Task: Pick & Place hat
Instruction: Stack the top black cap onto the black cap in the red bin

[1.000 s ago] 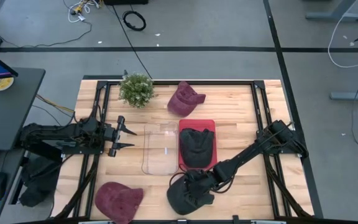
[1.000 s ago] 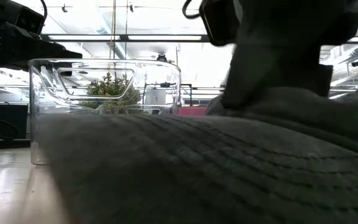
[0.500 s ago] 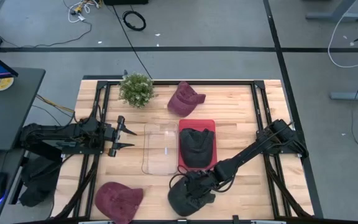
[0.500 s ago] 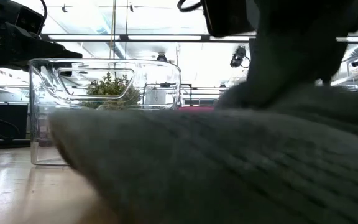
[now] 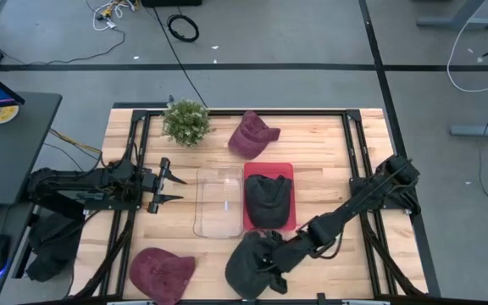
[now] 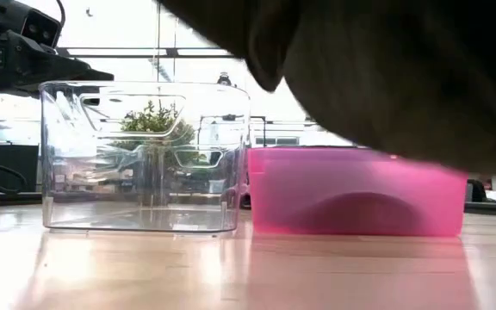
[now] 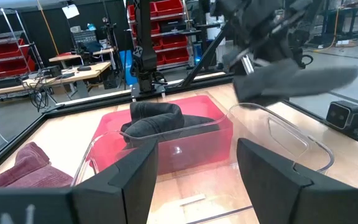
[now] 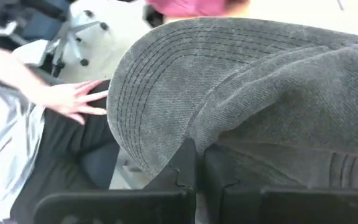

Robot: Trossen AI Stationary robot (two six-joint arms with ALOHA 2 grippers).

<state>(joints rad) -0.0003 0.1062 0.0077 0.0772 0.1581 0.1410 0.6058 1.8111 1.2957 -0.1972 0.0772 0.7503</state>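
Note:
My right gripper [image 5: 276, 254] is shut on a dark grey hat [image 5: 251, 268] near the table's front edge; the low view shows this hat [image 6: 386, 69] up off the wood. A second dark hat [image 5: 268, 199] lies in the red bin [image 5: 288, 169], with a clear bin [image 5: 217, 202] on its left. One maroon hat [image 5: 252, 134] lies on the table at the back and another [image 5: 161, 273] at the front left. Left of the clear bin, my left gripper [image 5: 173, 186] is open and holds nothing. My right gripper pinches a fold of the grey hat's cloth [image 8: 199, 144] between its two shut fingers, where the crown meets the stitched brim [image 8: 160, 81]. The fingers come slanting from the table's right side. The hat is lifted clear of the table and droops around the fingers.
A potted plant [image 5: 185, 121] stands at the back left. Black frame rails [image 5: 356, 144] run along the table's sides. A person's hand [image 8: 73, 99] shows beyond the front edge in the right wrist view. Bare wood lies between the bins and the front edge.
My right gripper has risen with the grey hat, which lay on the table by the front edge a second ago and now hangs clear above it. The right arm's elbow has shifted toward the table's right edge.

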